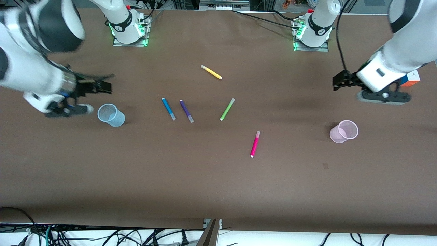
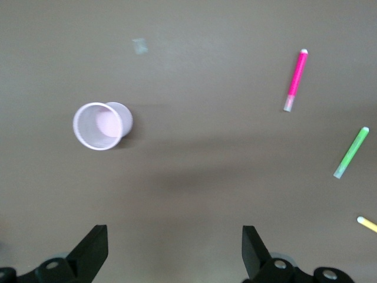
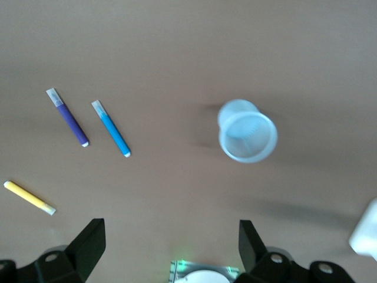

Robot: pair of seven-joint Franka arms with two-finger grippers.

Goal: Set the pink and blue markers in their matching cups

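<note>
The blue marker (image 1: 168, 108) lies mid-table beside the purple pen, and shows in the right wrist view (image 3: 111, 128). The pink marker (image 1: 254, 144) lies nearer the front camera, and shows in the left wrist view (image 2: 296, 79). The pale blue cup (image 1: 111, 115) stands upright toward the right arm's end (image 3: 247, 135). The pale pink cup (image 1: 344, 131) stands upright toward the left arm's end (image 2: 100, 125). My right gripper (image 1: 104, 84) (image 3: 171, 250) is open and empty, over bare table by the blue cup. My left gripper (image 1: 338, 82) (image 2: 175, 253) is open and empty, over bare table by the pink cup.
A purple pen (image 1: 186, 111), a green pen (image 1: 227, 109) and a yellow pen (image 1: 211, 72) lie mid-table. A colour cube (image 1: 411, 78) sits under the left arm at the table's end. Cables hang along the table's front edge.
</note>
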